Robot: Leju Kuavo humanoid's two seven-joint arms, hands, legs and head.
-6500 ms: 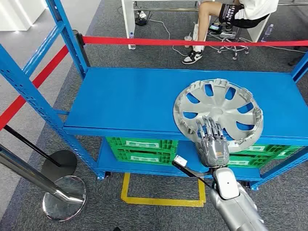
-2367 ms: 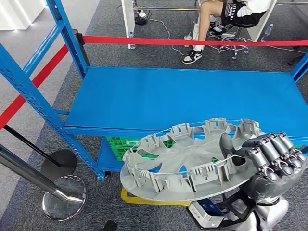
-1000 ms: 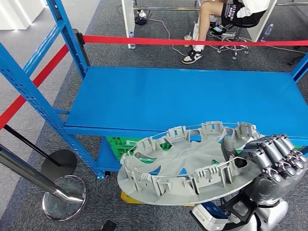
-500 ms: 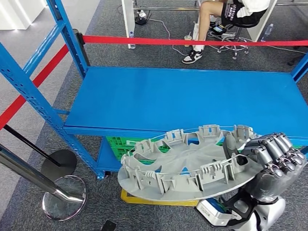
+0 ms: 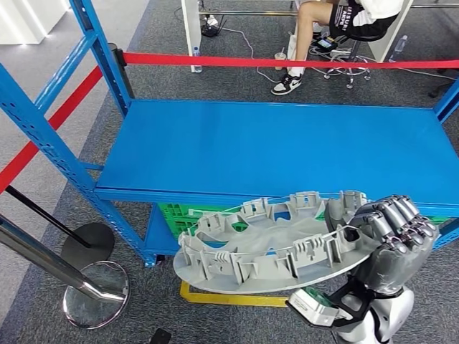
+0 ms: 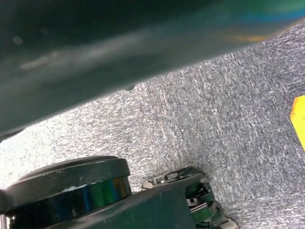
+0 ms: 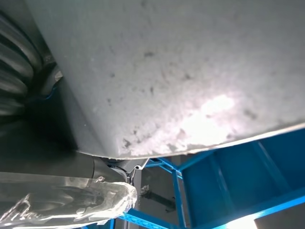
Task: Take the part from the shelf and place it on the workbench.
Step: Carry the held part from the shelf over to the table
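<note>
A: Hubcap (image 5: 270, 247) location?
B: Off the blue shelf (image 5: 270, 147), in front of its front edge, inner side up, clearly tilted.
A: Grip?
B: Right hand (image 5: 392, 240) fingers curled over its rim, holding it. Left hand: cannot tell.

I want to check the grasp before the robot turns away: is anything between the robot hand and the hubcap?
No. The right robot hand already grips the grey hubcap by its rim, off the blue shelf. Nothing sits between them.
</note>
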